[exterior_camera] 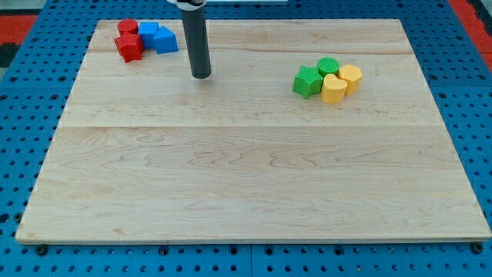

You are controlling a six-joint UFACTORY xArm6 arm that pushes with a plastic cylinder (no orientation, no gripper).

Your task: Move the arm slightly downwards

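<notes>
My dark rod comes down from the view's top, and my tip [201, 76] rests on the wooden board in its upper left part. It touches no block. A cluster lies to the tip's upper left: a red round block [127, 28], a red star-like block [129, 47], a blue block [148, 31] and a second blue block [164, 39]. Far to the tip's right lies another cluster: a green star block [307, 81], a green round block [328, 67], a yellow heart block [334, 89] and a yellow block [350, 78].
The wooden board [246, 185] lies on a blue pegboard surface [23, 115]. Red matting shows at the view's top corners [15, 19].
</notes>
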